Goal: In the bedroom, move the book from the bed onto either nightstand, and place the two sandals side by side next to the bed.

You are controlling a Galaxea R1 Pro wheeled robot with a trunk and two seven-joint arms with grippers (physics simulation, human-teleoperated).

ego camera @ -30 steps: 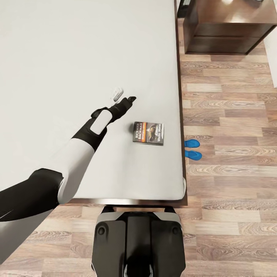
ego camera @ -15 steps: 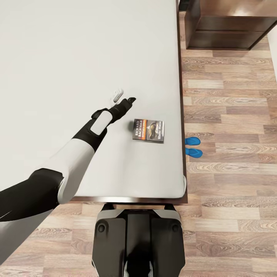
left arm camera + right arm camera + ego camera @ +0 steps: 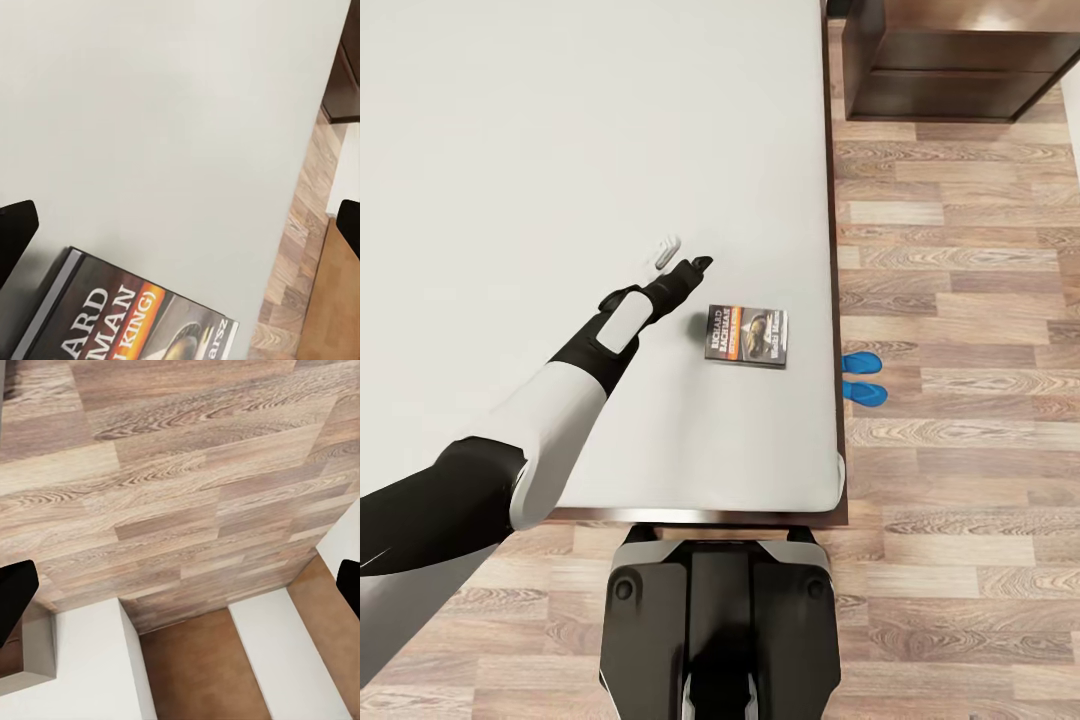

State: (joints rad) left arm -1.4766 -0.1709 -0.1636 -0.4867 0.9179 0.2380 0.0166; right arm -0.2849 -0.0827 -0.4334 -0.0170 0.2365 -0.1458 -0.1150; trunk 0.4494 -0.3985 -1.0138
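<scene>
Head view: my left gripper (image 3: 682, 254) hangs over the smooth grey bed (image 3: 510, 150), fingers apart, beside the flat rectangular book (image 3: 747, 336) near the mattress edge. Two blue sandals (image 3: 863, 378) lie side by side on wood-grain floor (image 3: 960, 300). Dark wooden nightstand (image 3: 960, 60) beyond. Right wrist view: my right fingers are spread.

Books: one book (image 3: 746, 336) is lying on the bed, near its right edge.
Beds: one bed (image 3: 560, 150) is showing.
Sandals: two blue sandals (image 3: 863, 377) are sitting side by side on the floor just beside the bed.
Nightstands: one nightstand (image 3: 960, 60) is standing beside the bed, well beyond the sandals.
Robot arms: one arm is reaching over the bed.
</scene>
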